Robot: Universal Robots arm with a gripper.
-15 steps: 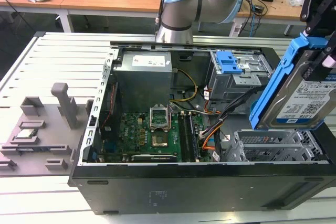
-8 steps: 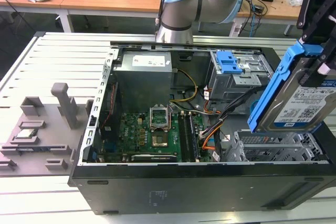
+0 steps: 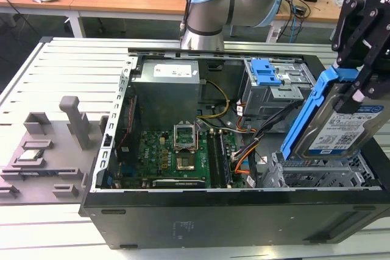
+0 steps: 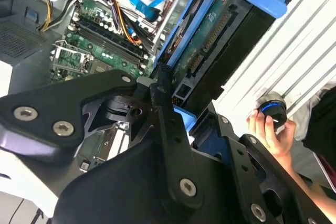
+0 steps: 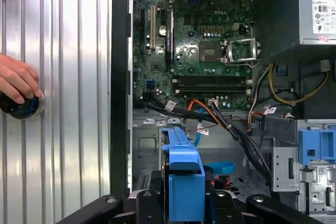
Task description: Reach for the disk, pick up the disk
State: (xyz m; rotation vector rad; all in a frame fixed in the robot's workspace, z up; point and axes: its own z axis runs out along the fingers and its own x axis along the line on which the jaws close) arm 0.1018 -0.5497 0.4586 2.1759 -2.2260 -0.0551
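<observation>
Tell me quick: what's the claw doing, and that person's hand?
Claw: shut on the disk, held up above the computer case.
Person's hand: resting on a round black knob.

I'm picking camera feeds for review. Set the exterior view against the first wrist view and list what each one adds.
Exterior view alone: the arm reaching over the open computer case, the disk's labelled face lifted above the case at the exterior view's right, and grey fixtures beside the case.

First wrist view alone: a hand on a round black knob on the ribbed table.

Both: the disk with its blue bracket, the motherboard, the power supply and the orange and black cables.
</observation>
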